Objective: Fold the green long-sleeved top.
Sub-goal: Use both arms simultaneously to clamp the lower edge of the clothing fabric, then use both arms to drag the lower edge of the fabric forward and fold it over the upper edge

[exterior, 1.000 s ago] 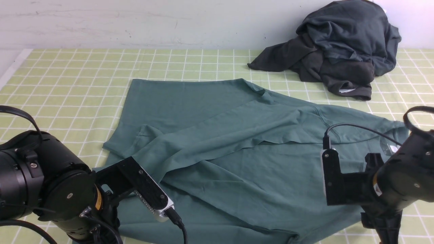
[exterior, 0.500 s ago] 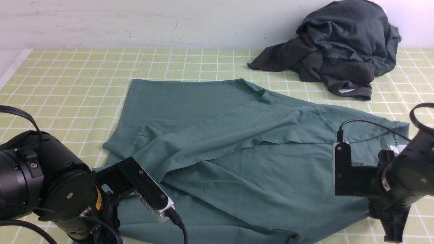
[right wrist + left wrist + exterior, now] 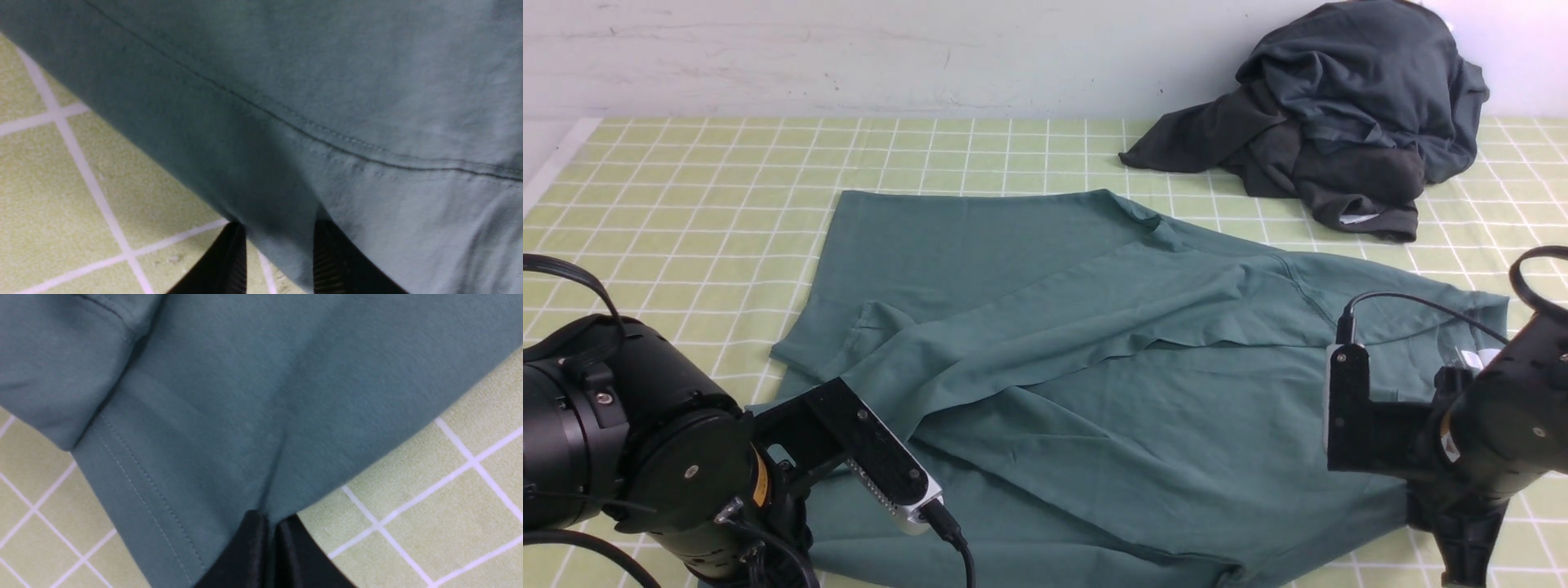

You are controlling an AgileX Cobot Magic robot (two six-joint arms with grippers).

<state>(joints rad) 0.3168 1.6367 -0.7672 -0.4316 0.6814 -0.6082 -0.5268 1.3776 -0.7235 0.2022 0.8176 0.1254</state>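
"Where is the green long-sleeved top (image 3: 1176, 425), please?"

"It lies on the table (image 3: 621, 245), between the two grippers, and it spreads far beyond them. The dark garments (image 3: 1364, 122) are a separate heap, well beyond the right gripper (image 3: 280, 224)."

"And do these grippers hold something?"

"The left gripper (image 3: 270, 517) is closed and pinches the cloth of the top near its edge. The right one has its fingers apart, with an edge of the same cloth between them. I think it is not gripping yet."

"Is such a cloth difficult to handle?"

"It looks to me like soft cotton, not stiff, and not fragile. One small corner should be light, but the whole top is large, so it may drag and hang down in the middle. I do not expect it to be very slippery. For the right gripper, I would take the border just at its fingertips, both layers if there are two, and close well. With a too shallow bite, I fear that the edge could escape."
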